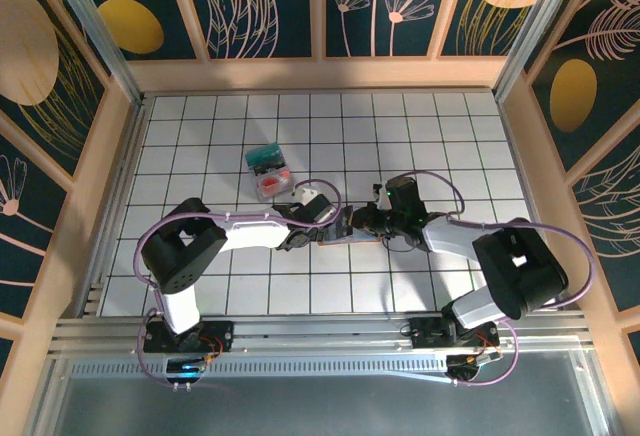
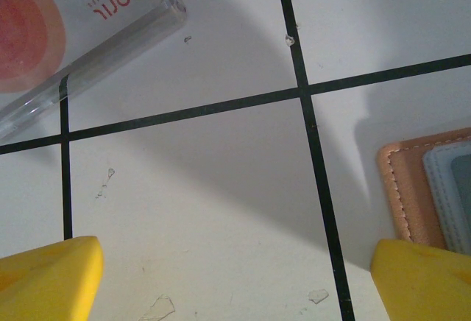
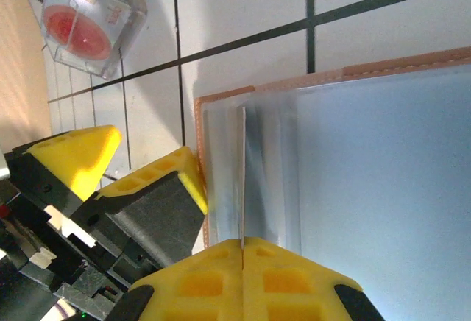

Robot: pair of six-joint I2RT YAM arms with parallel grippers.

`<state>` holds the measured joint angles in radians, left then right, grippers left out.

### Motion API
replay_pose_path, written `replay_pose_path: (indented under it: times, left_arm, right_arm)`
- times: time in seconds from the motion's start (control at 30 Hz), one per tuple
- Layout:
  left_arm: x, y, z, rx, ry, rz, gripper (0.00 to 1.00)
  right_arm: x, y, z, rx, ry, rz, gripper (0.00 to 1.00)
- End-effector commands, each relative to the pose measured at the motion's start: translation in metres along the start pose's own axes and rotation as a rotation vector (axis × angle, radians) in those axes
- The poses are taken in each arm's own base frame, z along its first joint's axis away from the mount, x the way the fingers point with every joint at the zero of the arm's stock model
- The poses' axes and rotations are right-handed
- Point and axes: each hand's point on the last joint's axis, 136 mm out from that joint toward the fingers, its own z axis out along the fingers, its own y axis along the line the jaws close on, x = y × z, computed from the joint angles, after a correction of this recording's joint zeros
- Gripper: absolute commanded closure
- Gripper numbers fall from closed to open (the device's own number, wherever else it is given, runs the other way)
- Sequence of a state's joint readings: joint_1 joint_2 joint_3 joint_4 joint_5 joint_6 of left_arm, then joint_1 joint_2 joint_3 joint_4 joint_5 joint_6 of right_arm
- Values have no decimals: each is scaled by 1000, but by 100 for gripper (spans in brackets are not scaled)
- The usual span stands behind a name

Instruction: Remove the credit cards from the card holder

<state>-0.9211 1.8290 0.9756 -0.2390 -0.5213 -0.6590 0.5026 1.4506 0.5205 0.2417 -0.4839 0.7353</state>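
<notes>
Right wrist: open salmon-edged card holder (image 3: 368, 174)

A: Where does the top camera sit?
B: High, behind the arm bases, looking down on the whole tiled table (image 1: 200, 126)
A: The wrist ones?
B: Both hard up against the tiles. The left looks straight down; the right looks across at the left gripper (image 3: 132, 170). Both catch the card holder (image 2: 412, 188) edge and the clear box (image 3: 85, 23)
</notes>
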Motion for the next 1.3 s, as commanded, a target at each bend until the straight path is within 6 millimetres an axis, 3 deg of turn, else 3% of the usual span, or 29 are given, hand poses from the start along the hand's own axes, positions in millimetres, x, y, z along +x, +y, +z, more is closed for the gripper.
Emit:
replay_pose_path:
  times: [0.0, 0.2, 0.43, 0.47, 0.7, 1.03, 1.27]
  left_arm:
    - [33, 19, 16, -74, 102, 55, 5]
    - [27, 18, 13, -70, 89, 53, 5]
    - [6, 13, -6, -17, 41, 22, 5]
    - [-8, 7, -13, 5, 11, 1, 5]
    - [-51, -2, -53, 128, -107, -93, 3]
    - [-100, -11, -104, 521, -259, -321, 3]
    - [-124, -25, -140, 778, -354, -341, 4]
  right_arm:
    - [-9, -11, -10, 87, -49, -25, 99]
    - [-15, -14, -23, 138, -86, -48, 100]
    - [-24, -7, -39, 152, -141, -78, 100]
    - [-26, -4, -42, 149, -153, -83, 100]
    - [-38, 14, -57, 101, -218, -116, 100]
    - [-52, 65, -81, -93, -308, -194, 100]
    - [-57, 104, -101, -252, -358, -248, 100]
